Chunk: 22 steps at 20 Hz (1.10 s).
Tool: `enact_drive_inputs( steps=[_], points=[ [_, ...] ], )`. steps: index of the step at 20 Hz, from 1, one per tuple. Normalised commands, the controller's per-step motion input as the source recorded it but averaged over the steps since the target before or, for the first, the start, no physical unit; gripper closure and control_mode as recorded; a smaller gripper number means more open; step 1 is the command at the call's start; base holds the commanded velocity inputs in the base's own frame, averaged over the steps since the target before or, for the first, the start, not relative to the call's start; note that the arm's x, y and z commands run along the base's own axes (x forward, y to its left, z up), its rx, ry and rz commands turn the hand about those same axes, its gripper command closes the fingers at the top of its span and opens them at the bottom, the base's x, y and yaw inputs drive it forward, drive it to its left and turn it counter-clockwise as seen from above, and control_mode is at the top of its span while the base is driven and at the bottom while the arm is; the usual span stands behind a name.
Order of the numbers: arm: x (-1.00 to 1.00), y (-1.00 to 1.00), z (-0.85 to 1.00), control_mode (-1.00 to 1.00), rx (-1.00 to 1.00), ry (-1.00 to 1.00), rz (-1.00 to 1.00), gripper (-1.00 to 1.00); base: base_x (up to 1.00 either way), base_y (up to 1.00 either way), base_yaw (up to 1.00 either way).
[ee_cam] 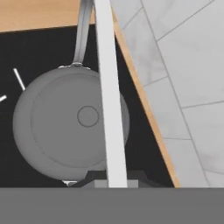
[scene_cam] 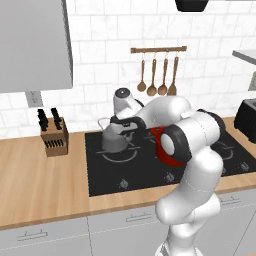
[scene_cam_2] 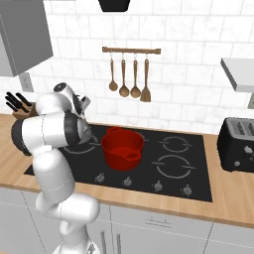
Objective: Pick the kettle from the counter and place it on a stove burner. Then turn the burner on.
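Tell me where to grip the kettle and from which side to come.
Grip the kettle by the top of its arched wire handle, coming straight down from above. The handle crosses high over the lid, thin enough for the fingers to straddle; the round body looks too wide for them.

In my right base view the arm's wrist and hand cover most of the kettle [scene_cam: 119,138]. The red pot [scene_cam: 159,145] is half hidden behind the forearm in the left one. My hand camera's finger tips are too cropped to judge the gripper [scene_cam: 121,120].
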Motion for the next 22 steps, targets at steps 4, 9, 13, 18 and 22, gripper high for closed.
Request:
enact_drive_inputs(
  steps=[4,9,13,18,22],
  points=[
    [-0.24,-0.23,-0.1,-1.0,0.0,0.02,0.0,1.0,0.0,0.0,0.0],
    [-0.08,0.0,-0.15,-1.0,0.0,0.08,0.0,1.0,0.0,0.0,0.0],
    [0.0,0.0,-0.02,-1.0,0.0,0.01,0.0,1.0,0.0,0.0,0.0],
    [0.0,0.0,0.0,-1.0,0.0,0.0,0.0,-1.0,0.0,0.0,0.0],
    [0.0,0.0,0.01,-1.0,0.0,0.0,0.0,-1.0,0.0,0.0,0.0]
  ],
)
